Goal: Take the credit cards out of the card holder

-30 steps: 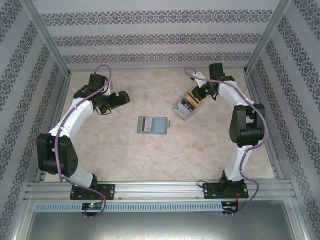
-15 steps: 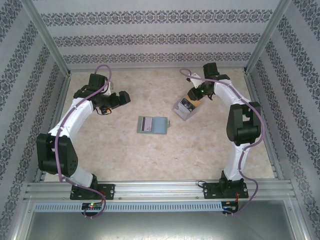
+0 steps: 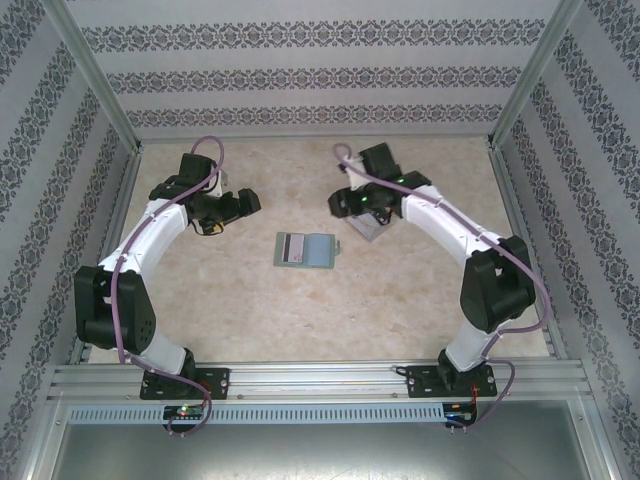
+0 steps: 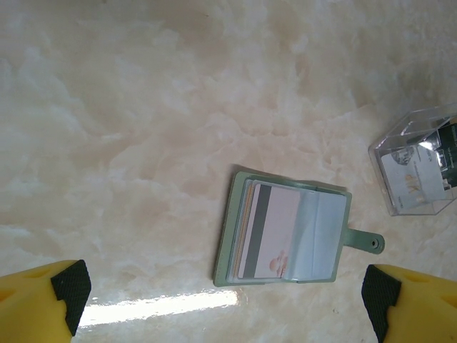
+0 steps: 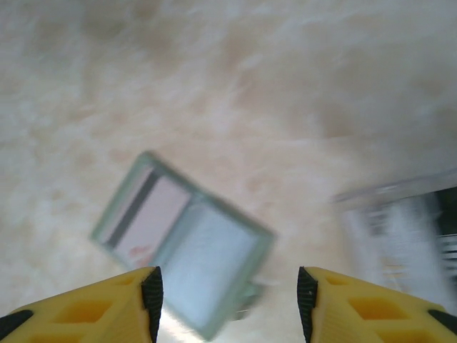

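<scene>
The card holder (image 5: 207,268) lay just ahead of your right gripper (image 5: 227,300), its long axis slanted to the parted, empty jaws. Your left gripper (image 4: 225,289), spread wide, seemed farther off.

A soft, sage grey-green bifold card holder (image 3: 304,249) lies opened flat on the pale marbled tabletop (image 3: 300,310), between the left pincer (image 3: 247,202) and the right pincer (image 3: 340,201) and nearer the arm bases than either. Seen from the left pincer (image 4: 225,293), the card holder (image 4: 285,229) lies straight ahead, in line with the gap between its fingers. Thin, flat pinkish-grey credit cards (image 4: 275,232) sit stacked in the half nearer the left pincer. The closure tab sticks out toward the right pincer's side. A clear hard plastic box (image 4: 418,168) with cards inside stands beyond that tab, apart from the holder and just beside the right pincer (image 5: 228,300).
</scene>
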Tool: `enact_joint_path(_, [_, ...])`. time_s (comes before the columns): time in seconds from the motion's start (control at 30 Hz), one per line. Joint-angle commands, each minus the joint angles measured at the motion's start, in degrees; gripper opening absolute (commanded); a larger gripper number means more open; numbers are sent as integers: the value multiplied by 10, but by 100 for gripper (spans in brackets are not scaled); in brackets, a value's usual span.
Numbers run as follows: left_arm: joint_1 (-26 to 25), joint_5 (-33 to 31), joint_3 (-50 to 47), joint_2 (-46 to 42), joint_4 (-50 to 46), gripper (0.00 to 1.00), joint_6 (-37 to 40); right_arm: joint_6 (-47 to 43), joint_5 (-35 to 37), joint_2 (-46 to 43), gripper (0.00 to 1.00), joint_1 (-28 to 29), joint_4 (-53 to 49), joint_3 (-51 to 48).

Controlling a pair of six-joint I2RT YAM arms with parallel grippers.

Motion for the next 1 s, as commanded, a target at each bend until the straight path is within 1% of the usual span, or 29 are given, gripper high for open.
enact_joint_path(0.0, [6,-13,-9,-8,6,99,-8,96,31,-7,55,63,10,-24])
enact_joint_path(0.1, [6,-24,-13,-10,7,99,-10,154,77,13,55,114,26,-29])
enact_joint_path(0.17, [6,-27,-14,-10,8,100,-11,199,99,38,55,136,33,-26])
enact_joint_path(0.2, [6,-28,-15,-10,9,100,-11,225,102,51,53,143,39,-25])
enact_joint_path(0.27, [6,-27,-15,-10,10,100,-12,253,84,73,51,150,69,-29])
enact_joint_path(0.47, [6,-25,-24,-16,11,100,-14,341,73,127,44,150,120,-28])
enact_joint_path(0.57, [6,-21,-25,-15,11,99,-16,362,57,147,43,144,130,-27])
enact_joint_path(0.63, [6,-17,-23,-12,8,100,-19,383,33,158,41,139,141,-30])
enact_joint_path(0.7, [6,-16,-24,-12,5,100,-23,394,31,163,41,139,141,-31])
enact_joint_path(0.83, [6,-11,-30,-18,9,100,-29,396,50,162,43,133,138,-42])
enact_joint_path(0.97, [6,-1,-32,-18,14,100,-34,391,31,181,43,127,131,-34])
